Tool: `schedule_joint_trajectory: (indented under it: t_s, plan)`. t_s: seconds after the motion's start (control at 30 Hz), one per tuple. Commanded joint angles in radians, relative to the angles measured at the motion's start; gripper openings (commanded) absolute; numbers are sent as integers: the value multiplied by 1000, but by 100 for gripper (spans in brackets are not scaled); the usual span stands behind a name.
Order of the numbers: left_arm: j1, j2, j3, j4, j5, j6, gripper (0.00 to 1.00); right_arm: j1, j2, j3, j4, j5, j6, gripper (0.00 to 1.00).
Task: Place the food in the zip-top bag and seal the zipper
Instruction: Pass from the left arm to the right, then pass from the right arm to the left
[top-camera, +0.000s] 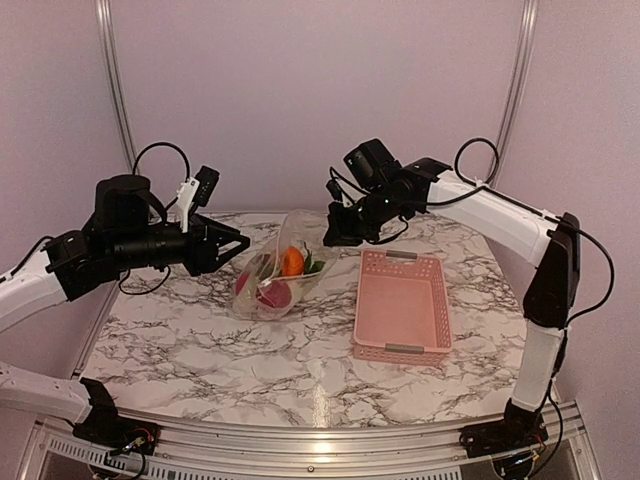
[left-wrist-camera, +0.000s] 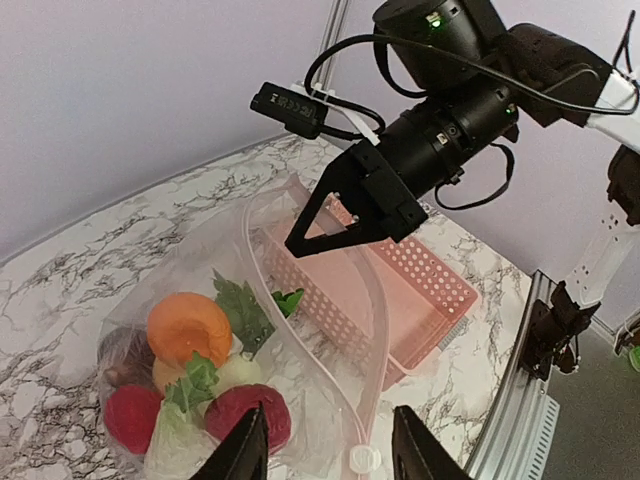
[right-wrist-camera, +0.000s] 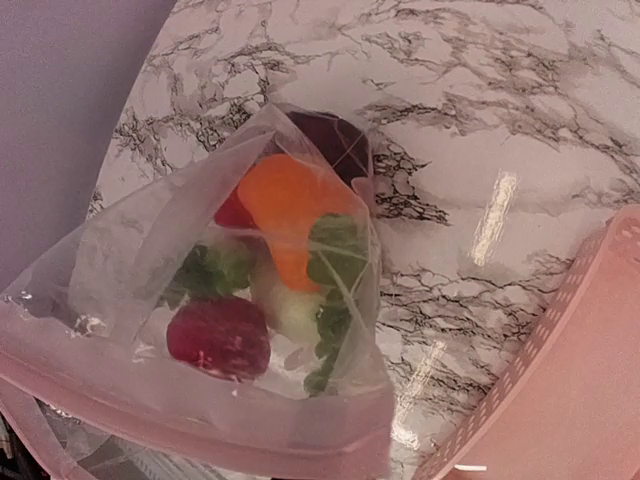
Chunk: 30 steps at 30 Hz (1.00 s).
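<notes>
Right gripper (left-wrist-camera: 297, 242): my fingers are pressed together, pinching the mouth edge of the zip-top bag (left-wrist-camera: 190, 255) and holding that edge up off the table (top-camera: 200, 340). The bag's bottom rests on the marble, and its body leans up toward this grip.

Left gripper (left-wrist-camera: 330, 452): fingers spread, gripping nothing. It hangs level at the bag's other side, pointed at the bag. The zipper (left-wrist-camera: 372, 300) curves from the right pinch down into the gap between my left fingers. I cannot tell whether either finger touches it. The mouth gapes along that curve.

The food (right-wrist-camera: 285, 210) is all inside the bag, heaped at the low end. The orange ball (left-wrist-camera: 187, 327) lies on top and two red balls (left-wrist-camera: 248, 412) lie nearest my left fingers. Green leafy pieces (left-wrist-camera: 240, 310) are wedged among them. A cream piece (left-wrist-camera: 238, 372) sits in the middle and a dark one (left-wrist-camera: 125, 358) lies at the far left.

The bag stands between my two grippers, just left of the pink basket (top-camera: 402, 300). The basket lies flat on the table to the right.
</notes>
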Motion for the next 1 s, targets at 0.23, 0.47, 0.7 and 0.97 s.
schedule_joint_trajectory:
  t_s: [0.23,0.47,0.7,0.97]
  plan:
    - [-64,-316,-413,202,47,261,42,-42,-118,-182,101,-183,87,0]
    - [-66,-176,-445,423,72,335,46,-44,-98,-171,98,-223,90,0]
    - [-85,-45,-400,438,101,452,55,-44,-100,-173,77,-219,86,0]
    - [-98,41,-417,559,99,472,49,-44,-110,-201,79,-214,90,0]
